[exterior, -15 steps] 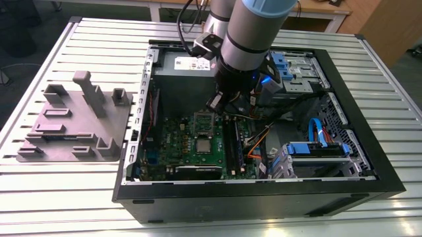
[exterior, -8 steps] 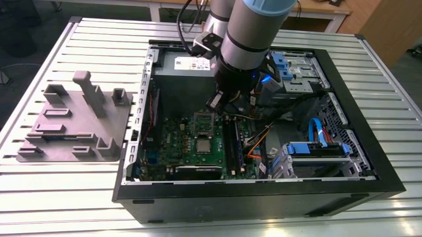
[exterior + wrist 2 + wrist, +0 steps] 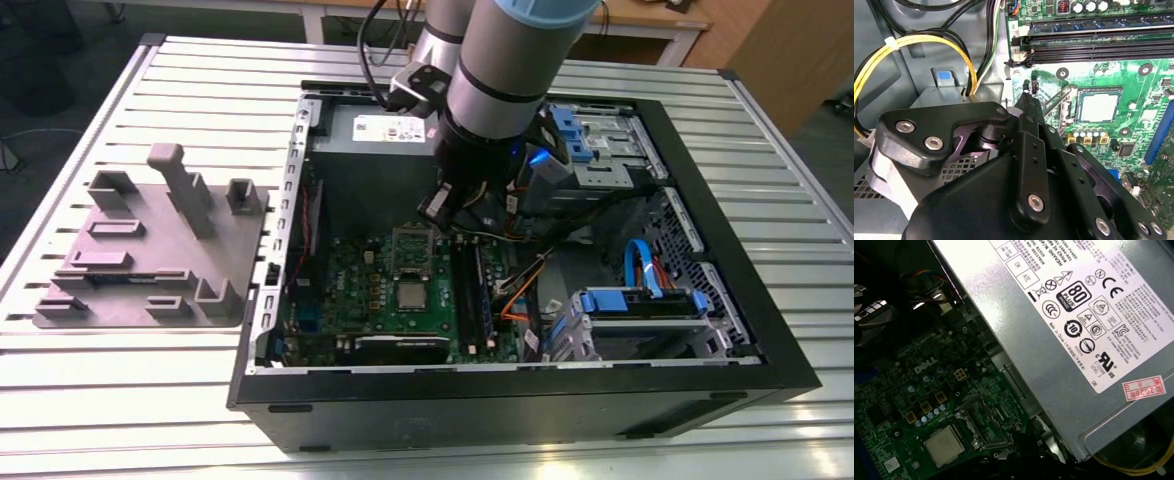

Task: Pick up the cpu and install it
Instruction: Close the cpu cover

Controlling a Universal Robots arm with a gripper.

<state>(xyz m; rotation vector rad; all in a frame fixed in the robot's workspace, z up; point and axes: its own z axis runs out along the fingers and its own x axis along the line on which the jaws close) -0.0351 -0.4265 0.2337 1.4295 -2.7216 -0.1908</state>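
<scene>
One cpu [image 3: 1097, 106] | square, silver-grey metal top | flat in socket

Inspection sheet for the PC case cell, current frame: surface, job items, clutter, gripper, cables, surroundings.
Surface: slatted metal table carrying an open computer case.
Job's things: cpu lying in the socket on the green motherboard, metal top up.
Clutter: grey plastic tray with upright posts, at the exterior view's left of the case.
Gripper: gripper above the motherboard, beside the socket, fingers together, holding nothing.
Cables: yellow and black bundle near the power supply; blue cable by the drive bays.
Surroundings: wooden furniture behind the table.
</scene>
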